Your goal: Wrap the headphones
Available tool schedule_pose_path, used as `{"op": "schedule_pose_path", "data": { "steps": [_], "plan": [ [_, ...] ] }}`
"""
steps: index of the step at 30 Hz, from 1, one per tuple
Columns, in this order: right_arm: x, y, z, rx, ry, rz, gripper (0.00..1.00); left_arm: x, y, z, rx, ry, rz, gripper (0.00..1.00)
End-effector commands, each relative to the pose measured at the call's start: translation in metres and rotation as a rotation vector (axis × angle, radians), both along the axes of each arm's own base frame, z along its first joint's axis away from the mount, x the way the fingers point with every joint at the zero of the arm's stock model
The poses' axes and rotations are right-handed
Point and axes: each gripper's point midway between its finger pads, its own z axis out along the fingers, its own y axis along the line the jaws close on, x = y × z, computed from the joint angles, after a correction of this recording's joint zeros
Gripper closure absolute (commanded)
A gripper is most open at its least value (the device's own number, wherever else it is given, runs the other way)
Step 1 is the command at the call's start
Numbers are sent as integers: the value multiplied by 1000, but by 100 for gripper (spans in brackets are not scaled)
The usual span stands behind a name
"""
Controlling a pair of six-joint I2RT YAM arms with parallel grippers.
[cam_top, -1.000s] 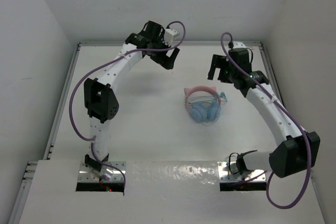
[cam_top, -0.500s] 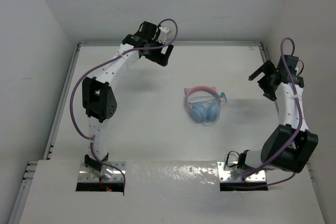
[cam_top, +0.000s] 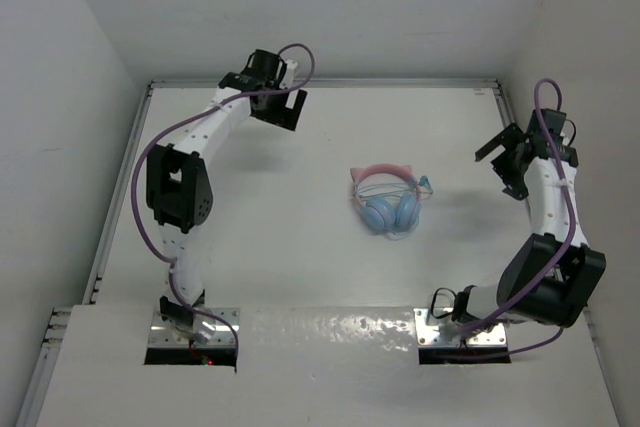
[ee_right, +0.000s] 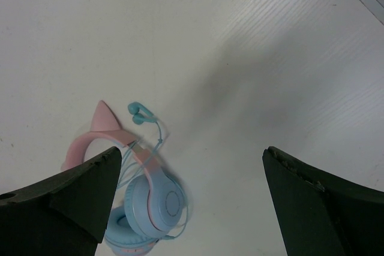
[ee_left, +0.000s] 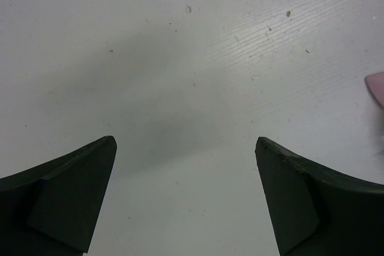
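Observation:
The headphones (cam_top: pixel 388 197) lie flat near the middle of the white table, pink cat-ear band toward the back, light blue cups folded together toward the front. Their thin teal cable is looped over the band, and its earbuds stick out to the right. In the right wrist view the headphones (ee_right: pixel 147 193) sit lower left, partly behind my left finger. My right gripper (cam_top: pixel 508 160) hangs open far to their right, near the table's right edge. At the back left my left gripper (cam_top: pixel 282 105) is open over bare table. A pink sliver of the headband (ee_left: pixel 377 86) shows at that view's right edge.
A metal rail (cam_top: pixel 320 82) runs along the table's back edge and another rail (cam_top: pixel 118 197) down its left side. White walls stand close behind and on both sides. Thick purple cables (cam_top: pixel 140 209) loop off both arms.
The right arm swung from beside the headphones out to the table's right edge and folded back. The left gripper drew back and left toward the far corner. Both stayed open; the headphones did not move.

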Motion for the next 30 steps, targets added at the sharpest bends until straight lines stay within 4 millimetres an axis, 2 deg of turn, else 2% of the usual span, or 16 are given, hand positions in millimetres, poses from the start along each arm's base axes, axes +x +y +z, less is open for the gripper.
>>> {"op": "schedule_pose_path", "data": {
  "steps": [1, 12, 17, 30],
  "plan": [
    [-2, -3, 3, -23, -9, -14, 1, 3, -2, 43, -38, -110, 16, 1],
    [-12, -10, 8, -86, -2, -7, 1, -1, 4, 37, -12, -98, 31, 1],
    [-16, -8, 0, -85, 9, 8, 1, -1, 3, 36, -17, -98, 29, 1],
    [-15, -1, -1, -75, -29, 37, 1, -3, 5, 35, -8, -96, 33, 1]
  ]
}}
